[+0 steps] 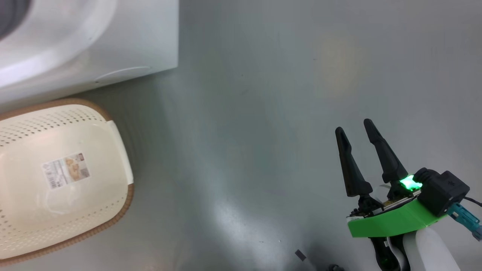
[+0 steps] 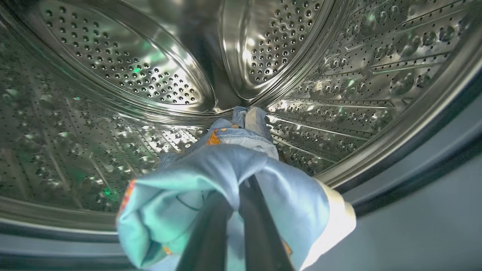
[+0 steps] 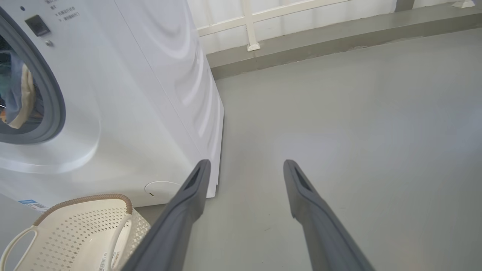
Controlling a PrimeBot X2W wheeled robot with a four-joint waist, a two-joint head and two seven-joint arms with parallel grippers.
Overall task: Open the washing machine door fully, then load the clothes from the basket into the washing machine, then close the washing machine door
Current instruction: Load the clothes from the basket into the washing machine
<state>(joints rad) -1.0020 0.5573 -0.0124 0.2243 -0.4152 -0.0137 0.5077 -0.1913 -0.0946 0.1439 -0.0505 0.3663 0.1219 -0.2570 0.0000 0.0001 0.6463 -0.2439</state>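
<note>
At the left, the washer (image 1: 131, 45) stands just behind the basket (image 1: 130, 195). The basket's cream floor is bare apart from its paper label (image 1: 66, 170), so we judge that nothing is left in it to fetch.

Our left gripper (image 2: 238, 201) is pinched tight on the clothes (image 2: 180, 188). The blue fabric wraps over both fingers and bunches around them. From the wrist we look straight into the steel drum (image 2: 113, 56). The drum opens directly ahead along the fingers, and its lower lip crosses just under the bundle. A tail of the same blue cloth runs forward onto the drum floor. We cannot tell whether that is one piece or two. The coming move turns on this: the load sits at the mouth, not deep inside, so we think it should go further in along the finger axis before we let go, or part of it may slump over the lip.

In the right wrist view the bundle shows inside the grey gasket (image 3: 52, 98).

To the right, our right gripper (image 1: 353, 126) hangs over bare floor (image 1: 263, 113), fingers spread wide and holding nothing, well apart from washer and basket. The left arm is plainly the nearer one.
</note>
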